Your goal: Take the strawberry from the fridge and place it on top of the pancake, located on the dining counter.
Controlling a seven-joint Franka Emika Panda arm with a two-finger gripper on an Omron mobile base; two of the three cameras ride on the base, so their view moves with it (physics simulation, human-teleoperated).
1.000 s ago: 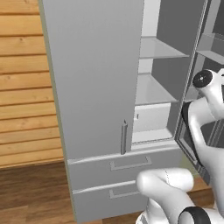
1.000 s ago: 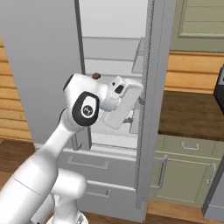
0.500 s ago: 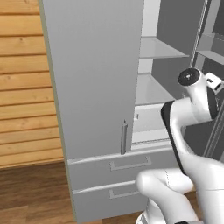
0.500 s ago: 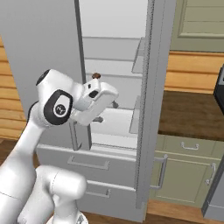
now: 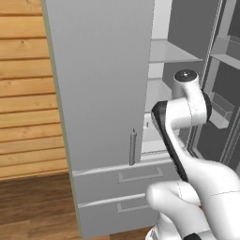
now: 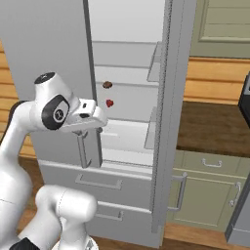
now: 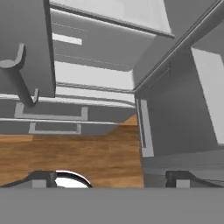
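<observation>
Here, your gripper (image 7: 111,178) hangs open and empty before the fridge (image 6: 146,97), its right door swung wide. The strawberry (image 6: 110,103) sits near the left edge of a white middle shelf (image 6: 129,122), just below a small brown item (image 6: 107,85).
</observation>
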